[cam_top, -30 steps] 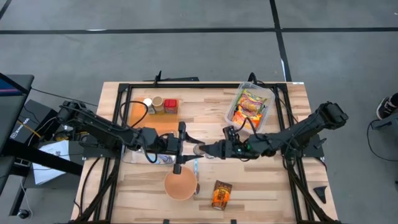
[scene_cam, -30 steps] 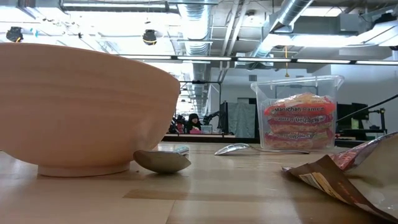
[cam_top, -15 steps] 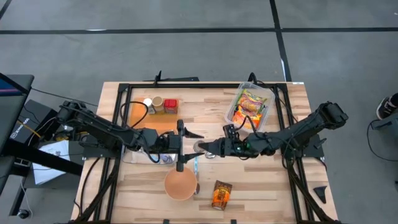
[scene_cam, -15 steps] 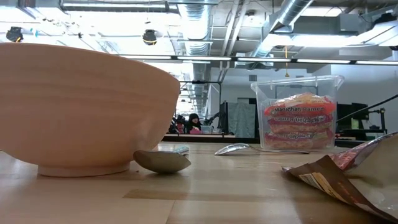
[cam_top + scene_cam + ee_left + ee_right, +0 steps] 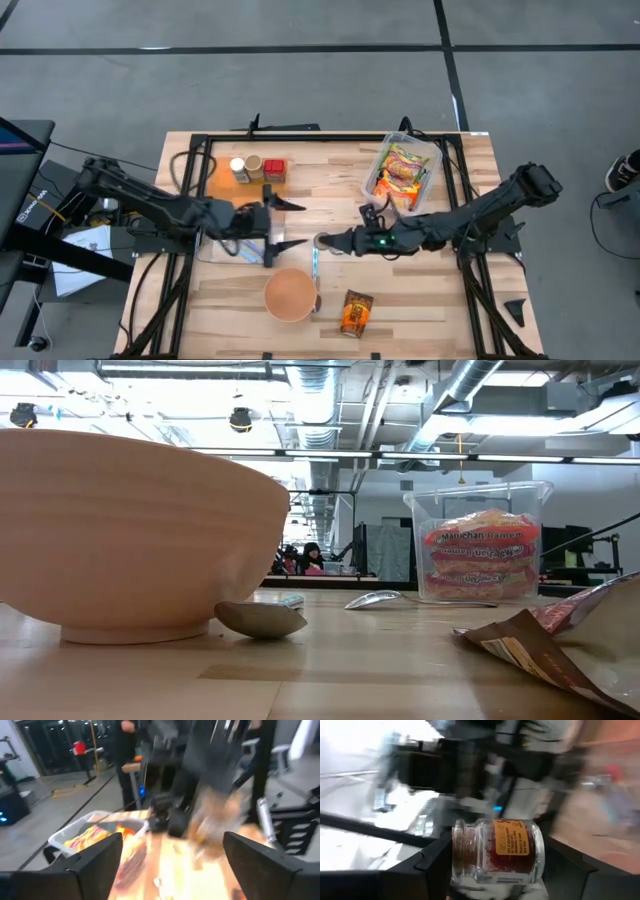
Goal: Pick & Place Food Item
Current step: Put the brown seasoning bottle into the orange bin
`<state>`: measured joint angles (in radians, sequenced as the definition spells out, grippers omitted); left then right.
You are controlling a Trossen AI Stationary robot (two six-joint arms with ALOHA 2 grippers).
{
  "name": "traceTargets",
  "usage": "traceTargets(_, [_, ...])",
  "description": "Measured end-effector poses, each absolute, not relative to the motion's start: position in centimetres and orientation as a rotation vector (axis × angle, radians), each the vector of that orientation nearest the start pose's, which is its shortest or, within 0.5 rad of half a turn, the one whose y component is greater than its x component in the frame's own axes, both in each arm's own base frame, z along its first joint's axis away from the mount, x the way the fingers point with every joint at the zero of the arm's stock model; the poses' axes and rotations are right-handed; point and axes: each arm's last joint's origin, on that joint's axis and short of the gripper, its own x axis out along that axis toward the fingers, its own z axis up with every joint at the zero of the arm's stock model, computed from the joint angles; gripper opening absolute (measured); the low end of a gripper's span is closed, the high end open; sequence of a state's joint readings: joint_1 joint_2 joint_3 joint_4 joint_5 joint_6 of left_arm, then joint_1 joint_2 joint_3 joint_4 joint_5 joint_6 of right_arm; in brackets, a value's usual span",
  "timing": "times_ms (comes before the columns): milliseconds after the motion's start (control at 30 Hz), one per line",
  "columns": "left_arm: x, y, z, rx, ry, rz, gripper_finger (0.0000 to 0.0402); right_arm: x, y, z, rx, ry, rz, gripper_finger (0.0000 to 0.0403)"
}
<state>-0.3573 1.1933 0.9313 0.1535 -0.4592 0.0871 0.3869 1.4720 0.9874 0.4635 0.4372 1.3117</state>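
Overhead, a wooden table point(image 5: 440, 300) holds everything, and places here are given relative to the tan bowl point(image 5: 290, 295) near its front edge. Straight behind the bowl, the left gripper point(image 5: 283, 224) hovers with its two fingers spread wide, holding nothing. Further back and to the left sit small jars point(image 5: 258, 168) on an orange mat. Just behind the bowl's right rim, the right gripper point(image 5: 327, 242) pinches a small glass spice jar point(image 5: 495, 851) (its wrist camera shows the jar lying sideways between the fingers, reddish-brown contents, yellow label). Right of the bowl lies an orange snack packet point(image 5: 355, 313). Far behind and right stands a clear tub point(image 5: 402, 170) of noodle packs
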Motion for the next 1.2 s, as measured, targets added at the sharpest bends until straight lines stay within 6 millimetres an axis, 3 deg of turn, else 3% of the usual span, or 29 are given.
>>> traceTargets(100, [24.3,-8.9,34.2,0.101,0.08,0.049,0.0316,31.4,11.0,29.4,1.276,0.046,-0.135,0.0238])
traceTargets(233, [24.2,-9.9,33.7,0.085,0.14,0.02,0.0313,31.8,10.2,29.8,1.271,0.056,-0.177,0.0238])
traceTargets(667, [27.5,-9.9,32.4,0.115,0.248,0.15,0.0358,32.3,9.1,30.8,1.189,0.149,-0.268,0.0238])
traceTargets(1200, [30.1,-10.2,30.6,0.126,0.228,0.143,0.031,32.2,9.1,30.2,1.154,0.202,-0.294,0.0237])
